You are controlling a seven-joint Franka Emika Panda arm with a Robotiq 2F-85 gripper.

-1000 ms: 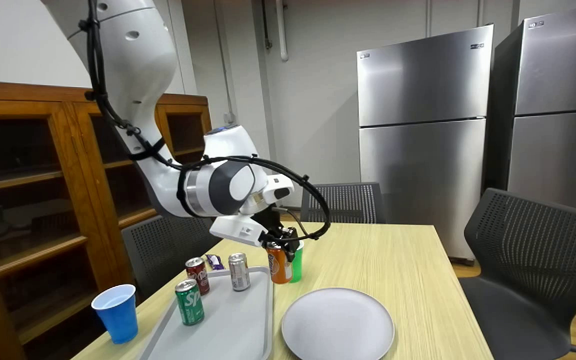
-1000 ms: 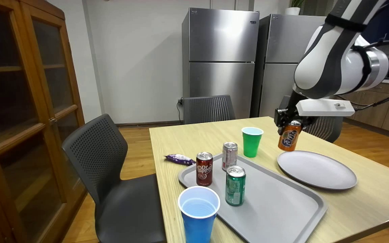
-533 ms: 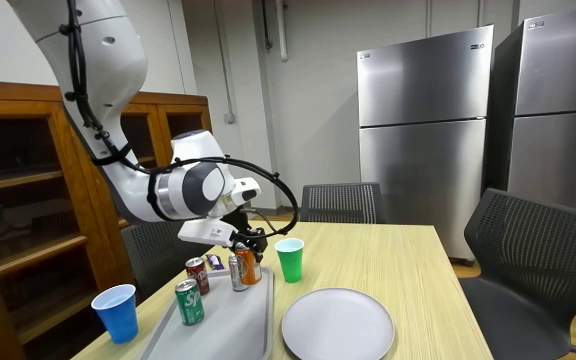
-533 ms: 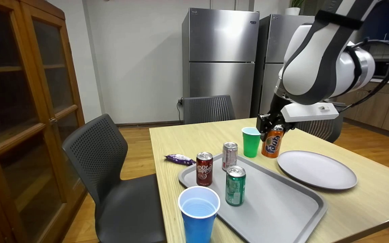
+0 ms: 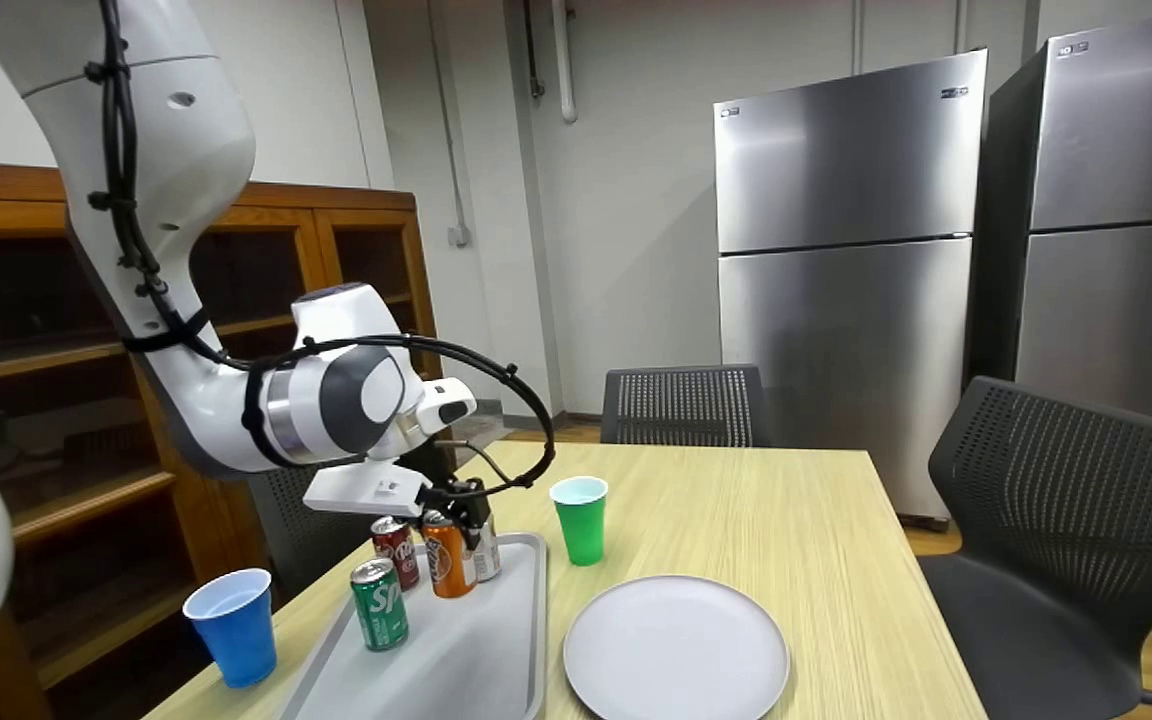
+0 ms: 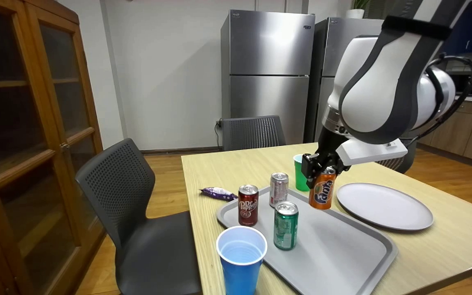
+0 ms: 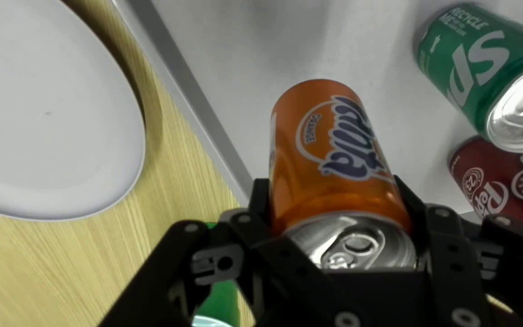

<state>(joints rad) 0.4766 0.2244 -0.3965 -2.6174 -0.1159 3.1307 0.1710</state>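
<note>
My gripper (image 7: 333, 195) is shut on an orange Fanta can (image 7: 329, 131), one finger on each side near its silver top. The can hangs over the grey tray (image 6: 342, 250), tilted a little in an exterior view; whether its base touches the tray I cannot tell. On the tray stand a green Sprite can (image 6: 286, 225), a dark red Dr Pepper can (image 6: 248, 207) and a silver can (image 6: 279, 189). From another angle the gripper (image 5: 456, 525) and Fanta can (image 5: 448, 560) partly cover the silver can (image 5: 487, 555). No silver can shows in the wrist view.
A green cup (image 5: 581, 525) stands just beyond the tray, partly behind the gripper in an exterior view. A grey plate (image 5: 676, 650) lies beside the tray. A blue cup (image 6: 240, 270) and a purple wrapper (image 6: 218, 193) are near it too. Chairs (image 6: 137, 205) surround the table.
Holding the Fanta can throughout, the gripper has moved from beside the green cup and plate to over the tray, nearer the other cans. The other objects have stayed put.
</note>
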